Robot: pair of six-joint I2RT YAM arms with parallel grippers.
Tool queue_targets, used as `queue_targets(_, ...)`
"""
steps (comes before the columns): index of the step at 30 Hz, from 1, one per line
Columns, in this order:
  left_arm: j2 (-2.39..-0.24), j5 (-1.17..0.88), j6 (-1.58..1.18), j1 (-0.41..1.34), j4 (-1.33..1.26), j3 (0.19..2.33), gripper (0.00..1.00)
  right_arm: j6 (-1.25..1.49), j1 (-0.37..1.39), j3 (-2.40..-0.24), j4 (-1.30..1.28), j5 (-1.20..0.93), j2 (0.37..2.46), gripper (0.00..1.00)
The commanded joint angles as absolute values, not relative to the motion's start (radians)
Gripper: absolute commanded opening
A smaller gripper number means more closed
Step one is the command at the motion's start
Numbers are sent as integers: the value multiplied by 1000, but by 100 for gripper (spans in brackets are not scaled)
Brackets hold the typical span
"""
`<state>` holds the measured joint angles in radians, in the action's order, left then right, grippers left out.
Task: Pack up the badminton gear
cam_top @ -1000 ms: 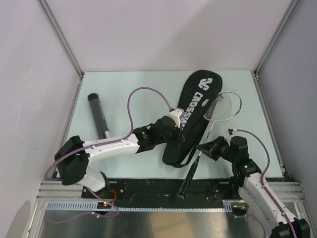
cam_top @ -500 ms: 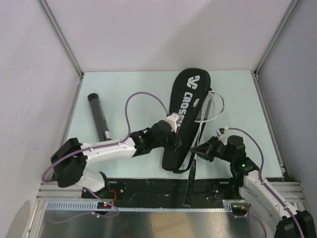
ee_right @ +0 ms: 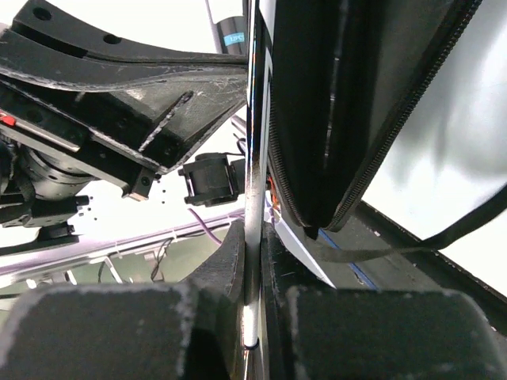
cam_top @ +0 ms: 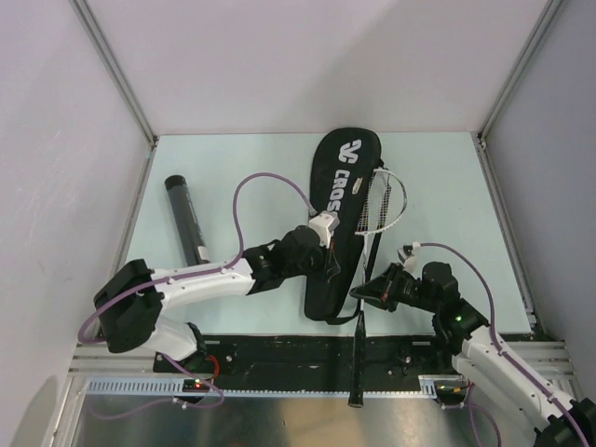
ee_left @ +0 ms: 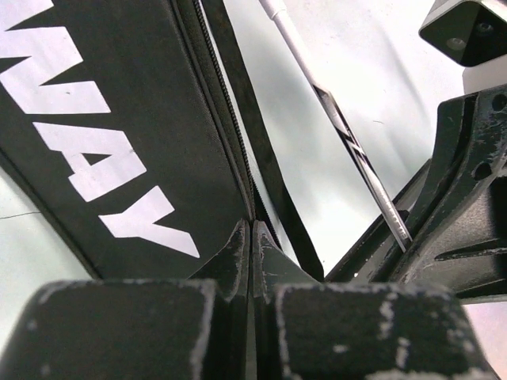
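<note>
The CROSSWAY racquet bag [cam_top: 337,214] lies lengthwise at the middle of the table [cam_top: 261,158], its round end toward the far wall. A silver racquet [cam_top: 380,200] lies along its right edge. The racquet's head touches that edge, and its black handle reaches past the table's near edge. The black cylindrical tube [cam_top: 186,221] rests well apart at the left.

We judge the bag to be soft, limp fabric that sags unless its zipper edge is lifted, so that edge is where we would take hold. We judge the racquet to be light and stiff, with a thin, smooth shaft that may slip or twist between the pads. A hold low on the shaft, near the handle, suits it best, and the strings could catch on the zipper.

The left gripper [ee_left: 250,241] is fully closed, pinching the bag's zipper edge. The right gripper [ee_right: 252,237] is closed almost completely on the racquet's shaft.
</note>
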<state>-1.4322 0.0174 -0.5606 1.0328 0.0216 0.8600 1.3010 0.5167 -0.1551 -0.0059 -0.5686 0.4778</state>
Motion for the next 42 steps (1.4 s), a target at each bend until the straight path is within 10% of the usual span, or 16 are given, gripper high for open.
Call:
queue_targets(1, -1378, -29, -563, 1031, -34, 852, 0, 1216, 546, -177, 124, -560, 516, 0)
queue_targets(21, -1257, -146, -513, 1028, -76, 720, 0, 1066, 466, -327, 478, -746, 1086, 0)
queue_targets(42, -1143, -250, -760, 1029, -217, 613, 0, 940, 468, -664, 724, -464, 1654, 0)
